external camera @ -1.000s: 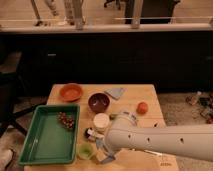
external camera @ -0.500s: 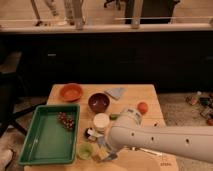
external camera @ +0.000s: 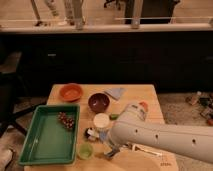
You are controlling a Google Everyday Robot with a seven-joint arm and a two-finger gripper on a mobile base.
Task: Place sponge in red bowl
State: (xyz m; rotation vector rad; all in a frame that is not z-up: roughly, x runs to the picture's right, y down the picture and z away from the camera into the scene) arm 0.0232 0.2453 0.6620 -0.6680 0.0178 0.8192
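The red bowl (external camera: 71,92) sits at the table's far left, shallow and orange-red, with nothing in it. Just below the white cup (external camera: 102,121), a small blue-grey patch at the arm's edge is part of my gripper. My gripper (external camera: 111,152) hangs low near the table's front edge, right of the small green cup (external camera: 85,150), and is shut. I cannot make out anything held in it. My thick white arm (external camera: 160,137) reaches in from the right.
A dark maroon bowl (external camera: 98,102) stands beside the red bowl, with a flat blue-grey cloth (external camera: 116,93) behind it. An orange fruit (external camera: 144,105) peeks over the arm. A green tray (external camera: 50,135) with grapes (external camera: 66,120) fills the left front. A small dark-and-white object (external camera: 91,133) lies by the tray.
My arm has shifted slightly up and to the right, and the gripper has edged right along the front of the table. The objects on the table have stayed put.
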